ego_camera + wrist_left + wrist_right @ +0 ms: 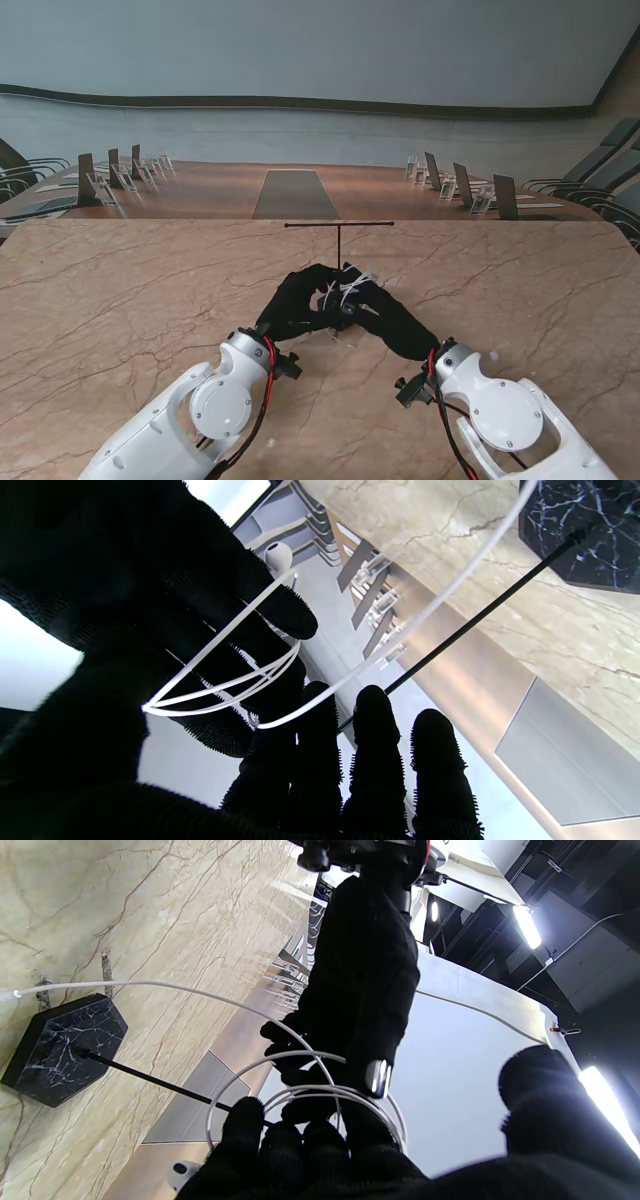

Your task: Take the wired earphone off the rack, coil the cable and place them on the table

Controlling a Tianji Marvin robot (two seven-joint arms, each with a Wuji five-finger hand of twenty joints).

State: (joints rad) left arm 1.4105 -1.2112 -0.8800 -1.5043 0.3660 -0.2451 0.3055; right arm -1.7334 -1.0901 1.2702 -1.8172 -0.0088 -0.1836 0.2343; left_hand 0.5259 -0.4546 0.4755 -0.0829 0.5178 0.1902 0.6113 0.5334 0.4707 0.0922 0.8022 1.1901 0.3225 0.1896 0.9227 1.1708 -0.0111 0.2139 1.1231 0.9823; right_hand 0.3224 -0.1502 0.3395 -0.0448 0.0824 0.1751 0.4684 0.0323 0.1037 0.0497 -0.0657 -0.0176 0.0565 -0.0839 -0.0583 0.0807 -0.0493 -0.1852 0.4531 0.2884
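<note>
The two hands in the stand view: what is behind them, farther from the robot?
Behind the left hand and right hand, which hold the white cable, the rack shows its thin post and crossbar. Its dark hexagonal base is covered there, visible only from the wrists.

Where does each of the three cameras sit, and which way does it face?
Stand view: above the shoulders, looking down the table; both arms rise from the bottom corners, left hand and right hand meeting before the rack.
Left wrist view: along the left hand's fingers, toward the cable loops and an earbud.
Right wrist view: along the right hand's fingers, facing the left hand and the coil.
Shared: both wrist views show the rack's rod, its black base and the cable.
</note>
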